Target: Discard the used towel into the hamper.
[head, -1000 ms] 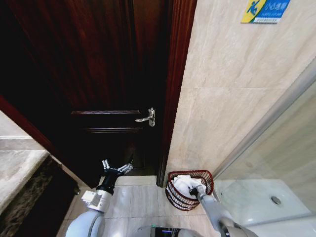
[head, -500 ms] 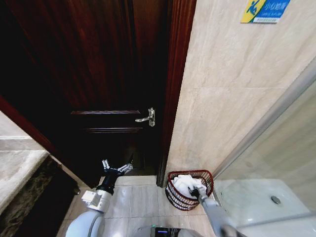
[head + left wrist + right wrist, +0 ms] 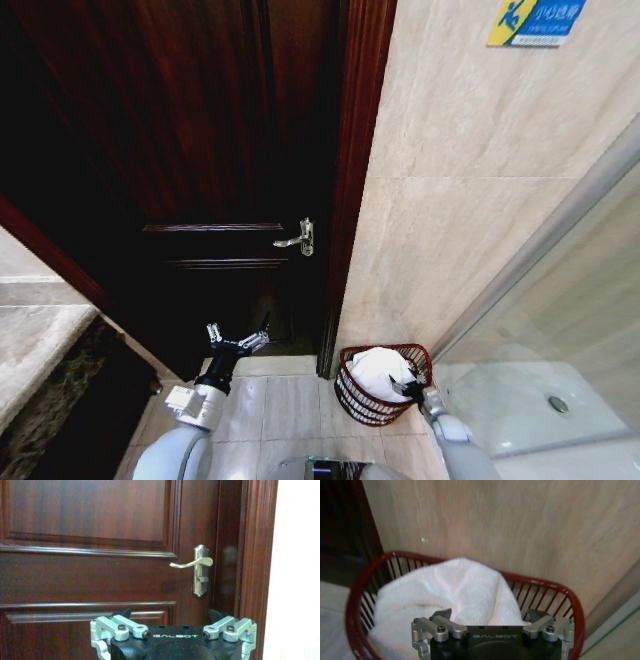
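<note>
Pale tiled bathroom floor (image 3: 290,405) beside a dark wooden door (image 3: 215,170). The round reddish-brown lattice hamper (image 3: 352,398) stands against the beige wall, holding the crumpled white towel (image 3: 380,370). Right gripper (image 3: 409,386), marked GALBOT, hovers above the hamper, jaws spread and empty. Left gripper (image 3: 237,342) faces the door, jaws spread.

**Around the hamper**

The small round reddish-brown wire-lattice hamper (image 3: 381,384) stands on the pale tiled floor (image 3: 290,405), close against the beige tiled wall (image 3: 450,200) behind it. The crumpled white towel (image 3: 380,370) lies inside the hamper, heaped above its rim (image 3: 445,596). The black-and-silver right gripper (image 3: 410,386), fingers spread, hangs over the hamper's near-right rim, just beside the towel. To the hamper's left rises the dark wooden door frame (image 3: 355,180), and beyond it the dark panelled wooden door (image 3: 200,150) with its silver lever handle (image 3: 299,239). The black-and-silver left gripper (image 3: 237,343), fingers apart, sits well left of the hamper, facing the door. To the hamper's right runs the glass shower partition (image 3: 560,330).
</note>
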Controlling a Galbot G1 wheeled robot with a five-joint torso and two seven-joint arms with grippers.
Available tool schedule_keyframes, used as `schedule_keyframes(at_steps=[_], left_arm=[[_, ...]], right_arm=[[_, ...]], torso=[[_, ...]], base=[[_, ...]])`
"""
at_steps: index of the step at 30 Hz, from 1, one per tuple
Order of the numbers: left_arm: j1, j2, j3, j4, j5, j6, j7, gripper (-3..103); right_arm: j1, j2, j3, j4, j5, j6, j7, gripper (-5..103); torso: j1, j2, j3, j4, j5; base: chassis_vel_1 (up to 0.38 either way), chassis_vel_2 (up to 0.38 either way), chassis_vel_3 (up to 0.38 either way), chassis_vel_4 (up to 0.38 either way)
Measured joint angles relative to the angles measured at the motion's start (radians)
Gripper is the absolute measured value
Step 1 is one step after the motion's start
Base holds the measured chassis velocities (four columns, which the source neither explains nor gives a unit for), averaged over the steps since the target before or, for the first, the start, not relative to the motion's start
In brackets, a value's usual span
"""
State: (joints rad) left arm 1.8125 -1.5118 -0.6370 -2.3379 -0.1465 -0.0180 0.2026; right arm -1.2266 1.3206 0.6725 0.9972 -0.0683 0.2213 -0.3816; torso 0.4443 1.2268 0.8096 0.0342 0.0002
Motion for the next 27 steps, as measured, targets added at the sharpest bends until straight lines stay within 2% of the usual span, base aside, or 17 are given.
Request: schedule_keyframes(at_steps=[5, 13, 16, 24, 27], left_arm=[[0.0, 0.0, 0.0, 0.0, 0.0, 0.0, 0.0, 100], [0.0, 0.0, 0.0, 0.0, 0.0, 0.0, 0.0, 100], [0.0, 0.0, 0.0, 0.0, 0.0, 0.0, 0.0, 100], [0.0, 0.0, 0.0, 0.0, 0.0, 0.0, 0.0, 100], [0.0, 0.0, 0.0, 0.0, 0.0, 0.0, 0.0, 100]], right_arm=[[-0.115, 0.003, 0.024, 0.163, 0.111, 0.028, 0.028, 100], [-0.231, 0.014, 0.044, 0.356, 0.181, 0.067, 0.077, 100], [-0.317, 0.025, 0.058, 0.517, 0.239, 0.078, 0.108, 100], [-0.427, 0.071, 0.074, 0.778, 0.266, 0.072, 0.151, 100], [-0.461, 0.1, 0.076, 0.937, 0.269, 0.045, 0.169, 100]], torso=[[0.0, 0.0, 0.0, 0.0001, 0.0], [0.0, 0.0, 0.0, 0.0001, -0.0003], [0.0, 0.0, 0.0, 0.0001, -0.0003], [0.0, 0.0, 0.0, 0.0001, -0.0003], [0.0, 0.0, 0.0, 0.0002, -0.0003]], base=[[0.0, 0.0, 0.0, 0.0], [0.0, 0.0, 0.0, 0.0], [0.0, 0.0, 0.0, 0.0], [0.0, 0.0, 0.0, 0.0], [0.0, 0.0, 0.0, 0.0]])
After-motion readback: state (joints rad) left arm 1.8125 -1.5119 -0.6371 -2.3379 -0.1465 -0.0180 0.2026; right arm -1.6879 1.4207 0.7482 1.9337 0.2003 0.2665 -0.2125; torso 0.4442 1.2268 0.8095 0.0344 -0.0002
